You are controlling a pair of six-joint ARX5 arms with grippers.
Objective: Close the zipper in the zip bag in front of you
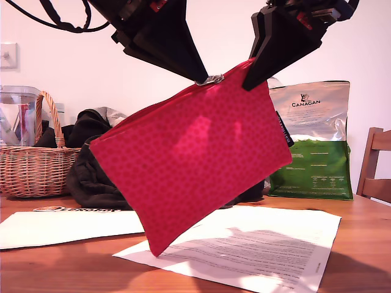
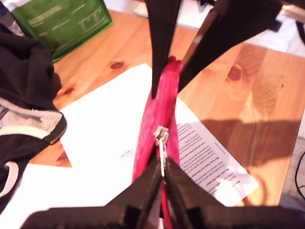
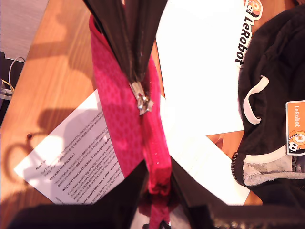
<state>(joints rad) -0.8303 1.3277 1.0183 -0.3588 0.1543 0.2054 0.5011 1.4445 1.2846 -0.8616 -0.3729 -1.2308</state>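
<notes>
I count one zip bag [image 1: 195,165] with one zipper [image 3: 155,157] and one silver slider [image 1: 209,79], one black side tag [image 1: 283,129], and two grippers on it, my first gripper [image 2: 162,174] and my second gripper [image 3: 155,191]. On the one wooden table [image 1: 360,244] lie two sheets of paper, one printed [image 1: 256,244] and one blank [image 1: 61,227]. Behind stand one wicker basket [image 1: 33,165], one heap of dark clothing [image 1: 91,177], one green-and-silver Canagan bag [image 1: 314,152] and one wooden chair [image 1: 374,165], and the second wrist view shows two LeRobot labels, one on the paper [image 3: 245,33] and one orange on the clothing [image 3: 295,126]
</notes>
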